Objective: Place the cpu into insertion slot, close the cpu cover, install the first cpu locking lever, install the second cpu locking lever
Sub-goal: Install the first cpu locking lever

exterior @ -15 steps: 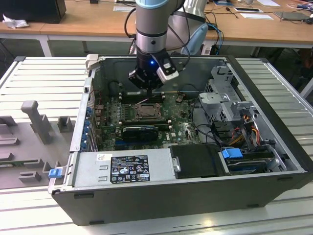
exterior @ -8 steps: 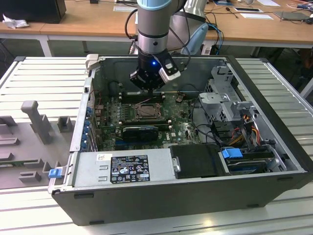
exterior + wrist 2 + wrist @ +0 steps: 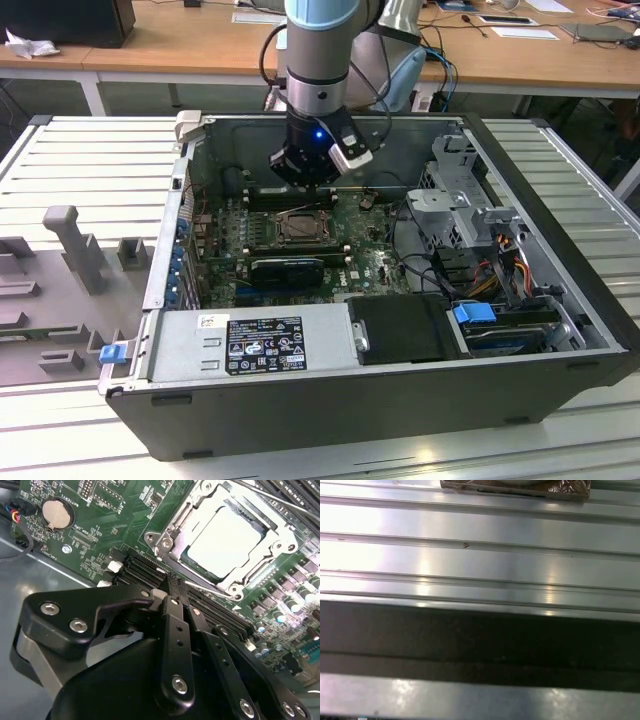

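Observation:
In the second wrist view the cpu (image 3: 225,535), a pale silver square, lies in the insertion slot (image 3: 240,582) on the green motherboard (image 3: 125,515). The cpu cover (image 3: 172,532), a metal frame with a square window, lies down around the chip. A thin wire locking lever (image 3: 210,589) runs along the socket's near edge, and another rod (image 3: 280,500) crosses the far side. My gripper (image 3: 172,587) is shut with nothing visible between its black fingers, its tips close to the near lever. In the exterior view the gripper (image 3: 305,180) hangs just above the slot (image 3: 297,228).
The open computer case (image 3: 480,400) rests on a ribbed aluminium table (image 3: 480,530). Beside the socket are long black memory slots (image 3: 145,570) and a coin battery (image 3: 56,511). A black card (image 3: 287,270), cables (image 3: 410,240), a drive cage (image 3: 460,190) and a power supply (image 3: 250,345) crowd the case.

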Controlling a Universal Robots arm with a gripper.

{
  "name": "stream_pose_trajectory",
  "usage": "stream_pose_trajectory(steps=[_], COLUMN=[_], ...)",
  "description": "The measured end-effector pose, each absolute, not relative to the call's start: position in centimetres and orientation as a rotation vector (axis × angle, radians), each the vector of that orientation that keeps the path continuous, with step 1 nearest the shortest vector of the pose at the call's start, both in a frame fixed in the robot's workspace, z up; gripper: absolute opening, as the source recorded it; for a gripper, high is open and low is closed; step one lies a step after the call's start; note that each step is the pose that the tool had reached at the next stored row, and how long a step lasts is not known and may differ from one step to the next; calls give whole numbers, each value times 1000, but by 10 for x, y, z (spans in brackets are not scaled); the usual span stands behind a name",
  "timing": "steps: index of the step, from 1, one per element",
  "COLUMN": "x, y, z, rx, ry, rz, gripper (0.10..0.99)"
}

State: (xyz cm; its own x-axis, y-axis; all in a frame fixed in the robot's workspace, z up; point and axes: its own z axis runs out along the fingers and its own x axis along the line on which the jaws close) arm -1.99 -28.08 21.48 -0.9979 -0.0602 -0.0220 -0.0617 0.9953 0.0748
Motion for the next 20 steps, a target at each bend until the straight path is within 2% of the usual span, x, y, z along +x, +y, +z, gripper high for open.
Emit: stream_pose_trajectory(steps=[20], x=[-18], y=[-283], z=[205], rx=[-97], ry=[3118], rz=[119], gripper=[106])
